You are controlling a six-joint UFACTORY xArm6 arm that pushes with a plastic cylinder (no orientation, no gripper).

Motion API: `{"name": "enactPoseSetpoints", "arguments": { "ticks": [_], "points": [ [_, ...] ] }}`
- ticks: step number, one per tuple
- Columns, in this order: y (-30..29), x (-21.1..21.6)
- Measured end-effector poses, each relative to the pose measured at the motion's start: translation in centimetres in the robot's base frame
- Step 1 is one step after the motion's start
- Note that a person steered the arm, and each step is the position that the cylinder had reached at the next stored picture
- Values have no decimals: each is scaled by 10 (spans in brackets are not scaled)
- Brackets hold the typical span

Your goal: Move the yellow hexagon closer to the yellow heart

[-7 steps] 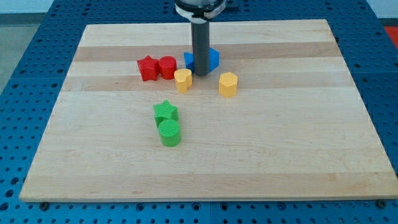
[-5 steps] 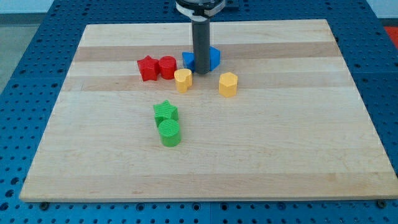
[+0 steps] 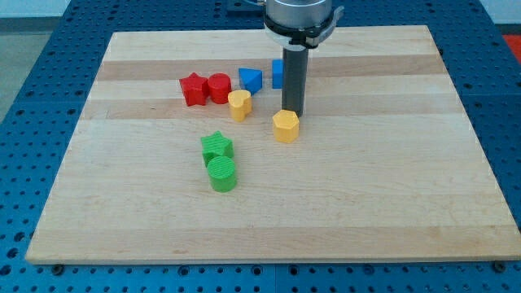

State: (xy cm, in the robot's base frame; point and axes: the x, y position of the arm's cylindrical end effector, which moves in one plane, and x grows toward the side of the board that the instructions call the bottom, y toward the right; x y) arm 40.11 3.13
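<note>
The yellow hexagon (image 3: pixel 286 126) sits near the board's middle. The yellow heart (image 3: pixel 238 105) lies a short way to its upper left, with a gap between them. My tip (image 3: pixel 292 112) stands right at the hexagon's upper right edge, touching or nearly touching it. The dark rod rises from there to the view's top.
A red star (image 3: pixel 193 89) and a red cylinder (image 3: pixel 219 87) sit left of the heart. A blue triangle (image 3: pixel 251 80) and a blue block (image 3: pixel 278 74), partly hidden by the rod, lie above. A green star (image 3: pixel 216 146) and a green cylinder (image 3: pixel 221 173) sit lower left.
My tip moved right and down from between the blue blocks to the hexagon's upper right. The hexagon shifted left and down, closer to the heart.
</note>
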Motion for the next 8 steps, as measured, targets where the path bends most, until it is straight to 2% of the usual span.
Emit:
{"name": "enactPoseSetpoints", "arguments": {
  "ticks": [1, 2, 4, 6, 8],
  "points": [
    [1, 0],
    [22, 17],
    [22, 56],
    [28, 73],
    [28, 54]
  ]
}}
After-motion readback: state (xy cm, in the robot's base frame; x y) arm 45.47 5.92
